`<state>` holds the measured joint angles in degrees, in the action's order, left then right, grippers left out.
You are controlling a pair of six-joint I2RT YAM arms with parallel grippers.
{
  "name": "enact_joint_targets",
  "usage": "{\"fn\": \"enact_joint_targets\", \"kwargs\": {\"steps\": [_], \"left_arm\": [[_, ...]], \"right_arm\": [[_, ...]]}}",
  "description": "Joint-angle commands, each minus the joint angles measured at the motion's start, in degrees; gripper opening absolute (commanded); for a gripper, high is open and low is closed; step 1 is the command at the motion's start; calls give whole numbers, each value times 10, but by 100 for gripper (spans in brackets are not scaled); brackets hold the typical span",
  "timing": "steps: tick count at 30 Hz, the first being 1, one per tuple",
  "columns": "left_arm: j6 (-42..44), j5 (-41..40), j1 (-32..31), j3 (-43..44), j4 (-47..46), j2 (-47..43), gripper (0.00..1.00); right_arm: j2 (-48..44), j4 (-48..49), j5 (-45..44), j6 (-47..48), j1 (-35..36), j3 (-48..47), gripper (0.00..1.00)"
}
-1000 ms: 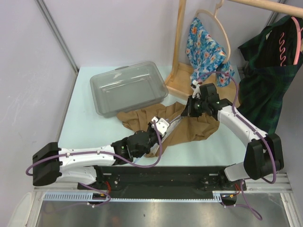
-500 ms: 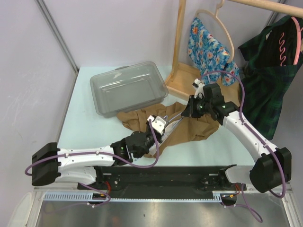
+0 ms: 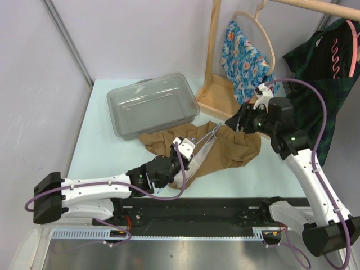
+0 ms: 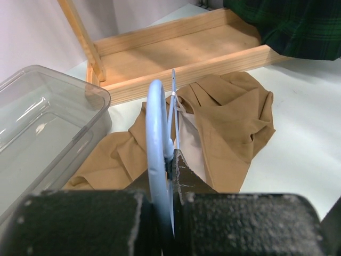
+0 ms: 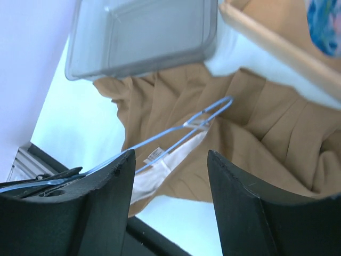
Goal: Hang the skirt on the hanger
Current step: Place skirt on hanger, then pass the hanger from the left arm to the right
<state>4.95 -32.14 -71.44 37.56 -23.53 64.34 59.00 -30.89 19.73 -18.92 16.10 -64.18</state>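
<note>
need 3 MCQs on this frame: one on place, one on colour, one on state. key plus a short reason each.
1. Where is the bin relative to the skirt?
A) on top of it
B) behind it, to the left
C) under it

2. What colour is the hanger?
A) red
B) black
C) light blue

3. The right gripper is:
A) open, empty
B) shut on the skirt
C) shut on the hanger

Key:
1 B: the top view shows the bin beyond the skirt's left end.
2 C: the wire in the left gripper is pale blue.
3 A: its fingers stand apart with nothing between them.
</note>
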Motion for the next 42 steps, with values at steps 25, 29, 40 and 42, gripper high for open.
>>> {"fn": "enact_joint_targets", "kwargs": {"steps": [25,29,40,42], "left_arm": [[43,379,23,313,379,-132,0],[42,415,27,409,432,-92,0],[-9,506,31,464,452,-50,0],[-16,511,31,462,445,-51,0]], "right_arm": [[-93,7,276,233,37,-118,93],[-44,-99,308,293,48,-206,91],[13,-288,285,401,156,-319,90],[10,-293,285,404,174,-311,91]]}}
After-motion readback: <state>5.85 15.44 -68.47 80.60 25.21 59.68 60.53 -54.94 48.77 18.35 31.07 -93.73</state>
